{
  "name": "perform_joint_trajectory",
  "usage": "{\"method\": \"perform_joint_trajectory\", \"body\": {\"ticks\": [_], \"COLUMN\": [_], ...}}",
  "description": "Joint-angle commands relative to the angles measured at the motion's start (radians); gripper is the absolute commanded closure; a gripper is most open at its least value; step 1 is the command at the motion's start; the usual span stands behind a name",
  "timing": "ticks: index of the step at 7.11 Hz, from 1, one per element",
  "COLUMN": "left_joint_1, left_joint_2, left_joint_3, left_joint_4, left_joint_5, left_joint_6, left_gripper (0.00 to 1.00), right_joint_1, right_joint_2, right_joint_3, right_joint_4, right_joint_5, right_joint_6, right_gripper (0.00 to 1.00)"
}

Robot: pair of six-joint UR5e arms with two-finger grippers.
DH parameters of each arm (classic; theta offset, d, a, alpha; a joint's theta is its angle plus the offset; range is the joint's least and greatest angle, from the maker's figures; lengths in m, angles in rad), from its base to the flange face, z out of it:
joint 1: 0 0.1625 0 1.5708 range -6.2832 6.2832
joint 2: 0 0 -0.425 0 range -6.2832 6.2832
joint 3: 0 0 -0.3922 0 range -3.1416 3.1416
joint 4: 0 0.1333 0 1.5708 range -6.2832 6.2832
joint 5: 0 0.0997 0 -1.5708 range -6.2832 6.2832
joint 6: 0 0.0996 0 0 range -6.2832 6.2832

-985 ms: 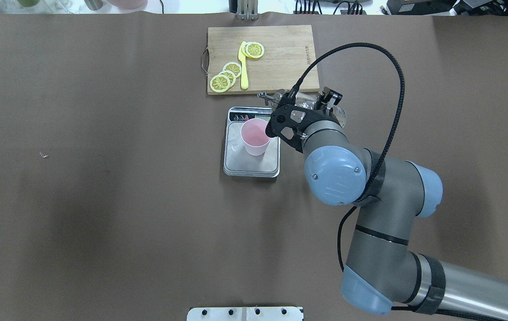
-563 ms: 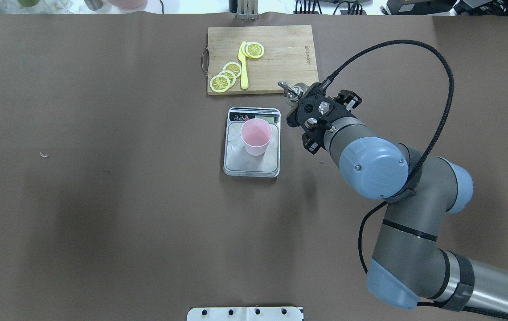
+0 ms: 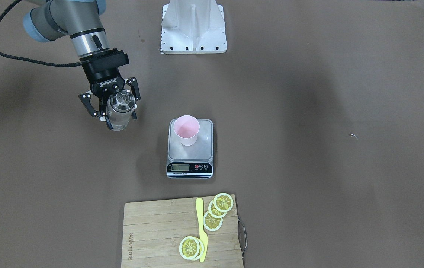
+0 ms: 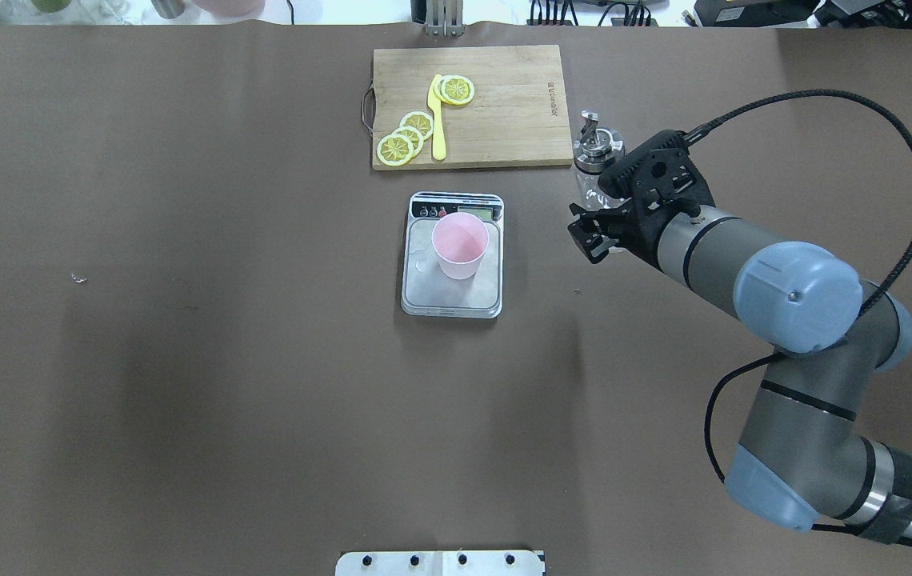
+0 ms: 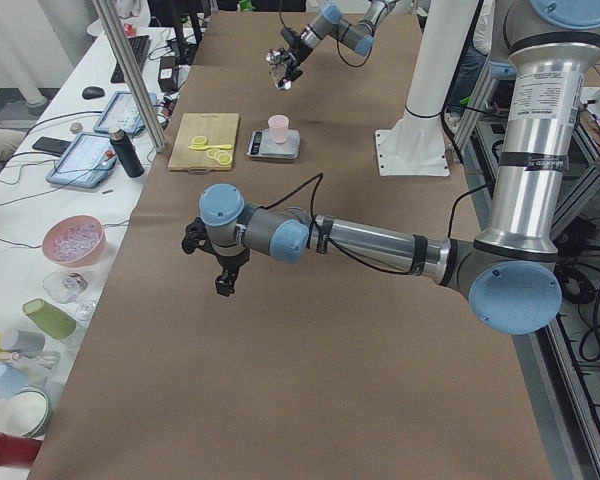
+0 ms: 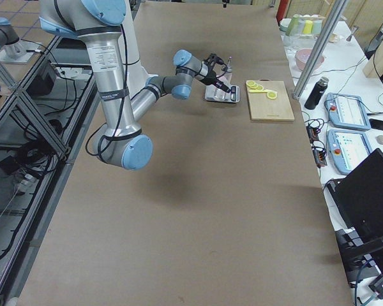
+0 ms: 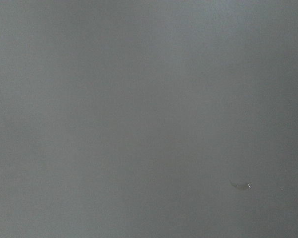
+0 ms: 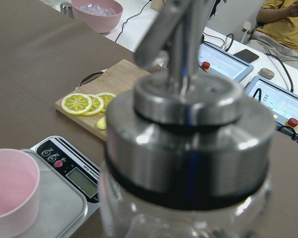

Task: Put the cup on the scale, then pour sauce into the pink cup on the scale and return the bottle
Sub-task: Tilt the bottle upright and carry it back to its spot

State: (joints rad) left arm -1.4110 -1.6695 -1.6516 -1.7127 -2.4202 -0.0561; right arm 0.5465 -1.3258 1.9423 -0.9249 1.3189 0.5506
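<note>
The right gripper [image 3: 119,116] is clamped on the bottle [image 3: 122,100], fingers on either side of the glass body and the metal pourer uppermost. Upright carriage keeps the sauce from spilling, which suits a bottle on its way back to a resting place. It sits off to the robot's right of the scale [image 3: 201,148], well apart from it, and looks lifted clear of the table. The cup [image 3: 186,130] stands upright on the scale's platform, toward the robot's side. The front-facing view shows the grip, which the wrist hides in the overhead one. The right wrist view shows the pourer and black collar close up, with the cutting board [image 8: 120,83] behind. The left gripper [image 5: 223,272] hangs far off over bare table, and it is wide open
</note>
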Motion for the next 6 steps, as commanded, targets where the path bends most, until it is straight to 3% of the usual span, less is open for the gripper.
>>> {"method": "perform_joint_trajectory", "body": {"ticks": [1,2,4,6], "left_joint_1": [0.000,0.000,-0.002,-0.002], "left_joint_2": [-0.009,-0.015,-0.019,-0.021], "left_joint_3": [0.000,0.000,0.000,-0.002], "left_joint_4": [-0.002,-0.002,-0.002,-0.002], "left_joint_5": [0.003,0.004,0.006,0.007], "left_joint_6": [0.005,0.004,0.006,0.004], "left_gripper": [0.01,0.01,0.01,0.01], "right_joint_1": [0.032,0.035,0.049,0.052], "right_joint_2": [-0.099,-0.155,-0.171,-0.185], "right_joint_3": [-0.012,-0.047,-0.243,-0.279], "right_joint_4": [0.176,0.280,0.577,0.604], "right_joint_5": [0.017,0.013,0.008,0.010], "right_joint_6": [0.108,0.164,0.170,0.169], "right_gripper": [0.92,0.92,0.92,0.92]}}
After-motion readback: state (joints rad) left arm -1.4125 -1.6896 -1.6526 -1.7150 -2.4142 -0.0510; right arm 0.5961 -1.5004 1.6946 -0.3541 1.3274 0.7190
